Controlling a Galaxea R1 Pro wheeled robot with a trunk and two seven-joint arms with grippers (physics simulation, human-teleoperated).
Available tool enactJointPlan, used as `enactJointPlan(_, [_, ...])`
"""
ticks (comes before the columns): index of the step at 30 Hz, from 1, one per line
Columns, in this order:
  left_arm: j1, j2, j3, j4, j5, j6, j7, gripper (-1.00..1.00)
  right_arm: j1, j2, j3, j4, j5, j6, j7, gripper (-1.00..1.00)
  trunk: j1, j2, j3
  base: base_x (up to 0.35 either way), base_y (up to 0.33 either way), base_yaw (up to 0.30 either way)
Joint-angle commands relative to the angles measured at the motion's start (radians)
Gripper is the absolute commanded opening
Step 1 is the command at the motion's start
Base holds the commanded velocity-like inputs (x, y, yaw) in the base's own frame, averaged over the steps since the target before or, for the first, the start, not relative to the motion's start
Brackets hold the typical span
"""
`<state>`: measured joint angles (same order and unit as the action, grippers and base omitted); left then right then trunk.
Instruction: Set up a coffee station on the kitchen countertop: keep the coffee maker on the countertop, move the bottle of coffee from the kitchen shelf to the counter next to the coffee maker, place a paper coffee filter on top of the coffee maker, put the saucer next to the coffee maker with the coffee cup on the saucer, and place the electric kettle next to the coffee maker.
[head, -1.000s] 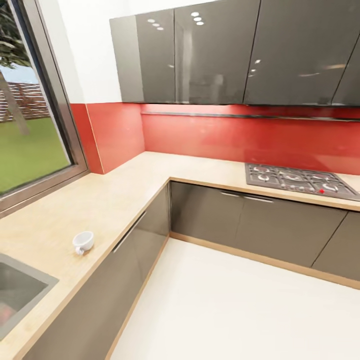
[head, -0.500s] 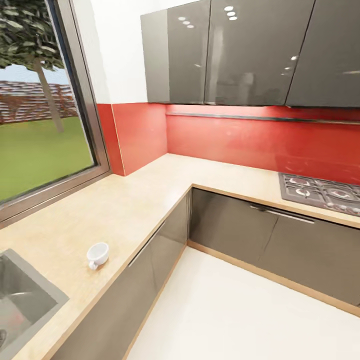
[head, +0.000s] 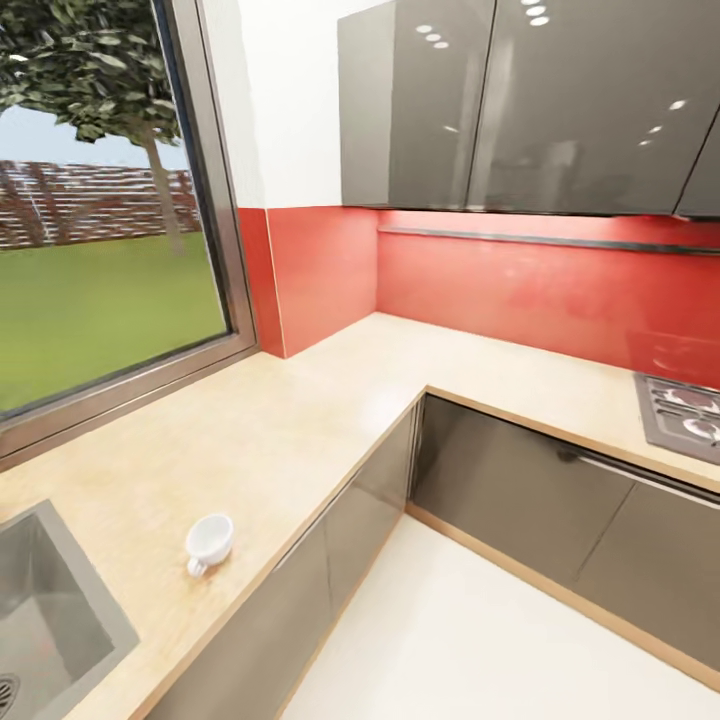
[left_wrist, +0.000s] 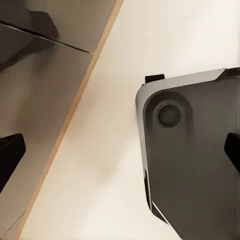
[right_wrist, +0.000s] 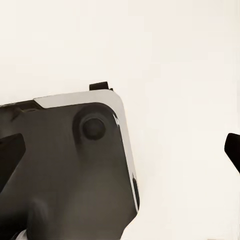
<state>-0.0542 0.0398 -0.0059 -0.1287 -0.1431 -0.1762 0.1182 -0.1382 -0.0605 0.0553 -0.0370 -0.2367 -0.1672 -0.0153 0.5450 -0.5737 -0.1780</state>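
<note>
The surface looks like matte speckled wood, cabinet fronts are super glossy dark grey, the cup smooth white ceramic-looking, sink brushed metal.

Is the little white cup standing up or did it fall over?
Standing up. The cup stands upright on the countertop beside the sink, its open mouth facing up and its handle near the counter's edge.

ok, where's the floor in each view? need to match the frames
Head view: the floor takes the lower right, below the cabinet fronts.
Left wrist view: the floor is a pale band between the cabinet fronts and the robot's base.
Right wrist view: the floor lies around the base.
Shared landmark: the tan strip at the cabinets' foot, also in the left wrist view.
</note>
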Motion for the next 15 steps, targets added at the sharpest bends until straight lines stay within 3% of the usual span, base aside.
enactJointPlan(1, [-0.001, -0.001, 0.000, 0.001, -0.010, -0.003, 0.006, 1.00, -0.001, 0.000, 0.006, 0.000, -0.007, -0.003, -0.002, 1.00, 0.001, -0.001, -0.002, 0.248, -0.208, 0.278])
enactJointPlan(6, [-0.001, -0.001, 0.000, 0.001, -0.010, -0.003, 0.006, 1.00, 0.000, 0.000, 0.006, 0.000, -0.007, -0.002, -0.002, 1.00, 0.001, -0.001, -0.002, 0.088, -0.225, 0.278])
enactJointPlan(15, [-0.002, -0.001, 0.001, 0.001, -0.009, -0.003, 0.006, 1.00, -0.001, 0.000, 0.006, 0.000, -0.007, -0.002, -0.002, 1.00, 0.001, -0.001, -0.002, -0.232, -0.186, 0.278])
